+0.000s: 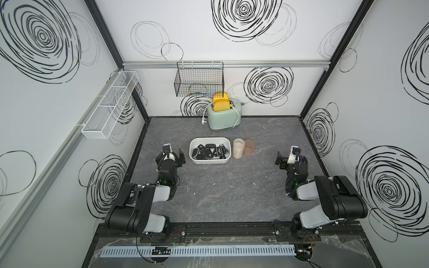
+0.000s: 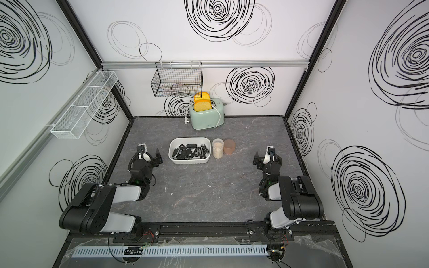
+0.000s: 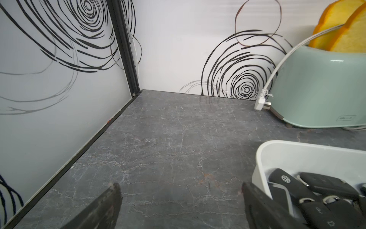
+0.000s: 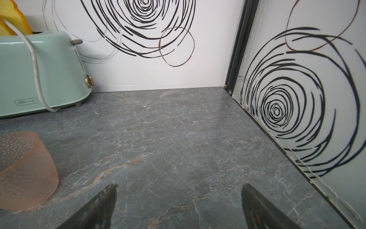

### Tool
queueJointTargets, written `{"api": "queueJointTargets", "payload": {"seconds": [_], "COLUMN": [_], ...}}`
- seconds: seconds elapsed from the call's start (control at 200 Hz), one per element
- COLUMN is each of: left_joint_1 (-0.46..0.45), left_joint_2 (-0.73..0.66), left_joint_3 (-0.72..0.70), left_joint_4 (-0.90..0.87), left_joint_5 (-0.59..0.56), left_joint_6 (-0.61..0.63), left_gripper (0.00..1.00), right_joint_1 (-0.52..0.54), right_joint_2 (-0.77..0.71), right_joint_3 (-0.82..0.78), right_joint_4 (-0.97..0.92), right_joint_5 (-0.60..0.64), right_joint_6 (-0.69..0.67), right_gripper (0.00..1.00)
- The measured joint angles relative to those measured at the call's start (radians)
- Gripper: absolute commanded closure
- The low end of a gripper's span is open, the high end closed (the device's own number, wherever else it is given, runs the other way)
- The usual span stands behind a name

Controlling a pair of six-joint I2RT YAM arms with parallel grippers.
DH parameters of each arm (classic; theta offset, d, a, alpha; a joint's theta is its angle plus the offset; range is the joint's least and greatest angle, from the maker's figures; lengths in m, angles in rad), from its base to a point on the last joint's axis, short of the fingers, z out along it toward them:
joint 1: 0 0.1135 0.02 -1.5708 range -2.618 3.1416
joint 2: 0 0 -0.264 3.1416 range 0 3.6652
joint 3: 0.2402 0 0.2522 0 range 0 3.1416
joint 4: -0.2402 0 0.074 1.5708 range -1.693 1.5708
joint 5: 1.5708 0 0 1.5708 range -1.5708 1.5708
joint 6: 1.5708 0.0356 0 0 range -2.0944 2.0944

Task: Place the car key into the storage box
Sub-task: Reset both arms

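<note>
The white storage box point(image 1: 210, 138) point(image 2: 190, 138) stands mid-table, and several black car keys point(image 1: 210, 152) point(image 2: 190, 152) lie piled inside it. My left gripper point(image 1: 179, 157) point(image 2: 158, 158) hangs just left of the box, open and empty. In the left wrist view its fingers spread over bare table point(image 3: 180, 186), with the box corner point(image 3: 297, 144) and the keys point(image 3: 316, 184) beside one finger. My right gripper point(image 1: 280, 160) point(image 2: 258, 160) is open and empty at the right, well apart from the box. Only bare table shows between its fingers point(image 4: 179, 186).
A mint toaster point(image 1: 224, 116) with yellow bread slices and a white cord stands at the back. A clear jar of pale grains point(image 1: 238, 148) and a pinkish cup point(image 1: 249, 146) point(image 4: 23, 170) sit right of the box. On the walls hang a black wire basket point(image 1: 199, 80) and a white mesh tray point(image 1: 109, 104).
</note>
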Motion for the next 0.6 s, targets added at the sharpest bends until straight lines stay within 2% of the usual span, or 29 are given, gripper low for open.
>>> {"api": "queueJointTargets", "payload": {"seconds": [0.08, 0.6], "left_joint_1": [-0.001, 0.024], "left_joint_2": [0.033, 0.039], "left_joint_3": [-0.084, -0.053], "left_joint_4": [0.144, 0.124], "left_joint_5": [0.026, 0.09], "left_joint_6": [0.017, 0.02], "left_gripper": [0.02, 0.02], "right_joint_1": [0.0, -0.015], "right_joint_2": [0.0, 0.0], "right_joint_3": [0.0, 0.003], "right_joint_4": [0.0, -0.007], "right_joint_5": [-0.001, -0.037], "right_joint_6": [0.0, 0.0], "right_gripper": [0.01, 0.01]}}
